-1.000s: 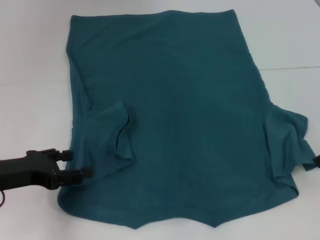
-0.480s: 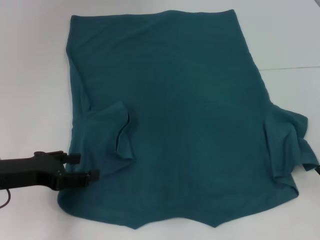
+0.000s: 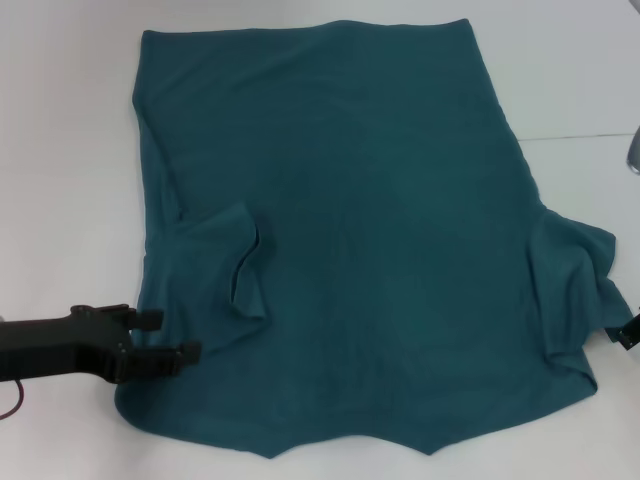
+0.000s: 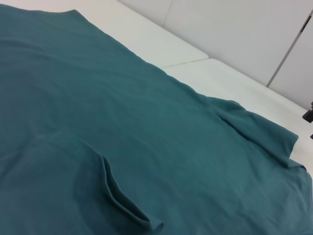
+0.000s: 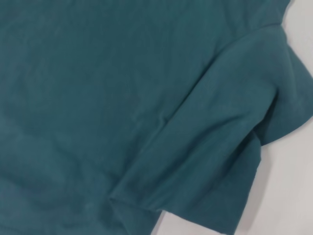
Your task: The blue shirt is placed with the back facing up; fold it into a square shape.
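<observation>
Black and angular, the left tool (image 3: 172, 336) lies low at the near left edge of the blue shirt (image 3: 370, 220), its two slim fingers (image 3: 160, 356) spread apart, released, straddling the cloth's edge with nothing pinched between them. That shirt, a soft matte teal cotton, is spread flat and plain side up over the smooth white surface (image 3: 60, 150), gently rippled, its far hem straight and its near edge dipping into a shallow notch. One short sleeve is folded inward on the left into a rounded, doubled flap (image 4: 124, 203); the other bunches in loose pleats on the right (image 5: 230, 142). Only a dark sliver of the right tool (image 3: 630, 332) shows beside that sleeve; it is open and holds nothing.
</observation>
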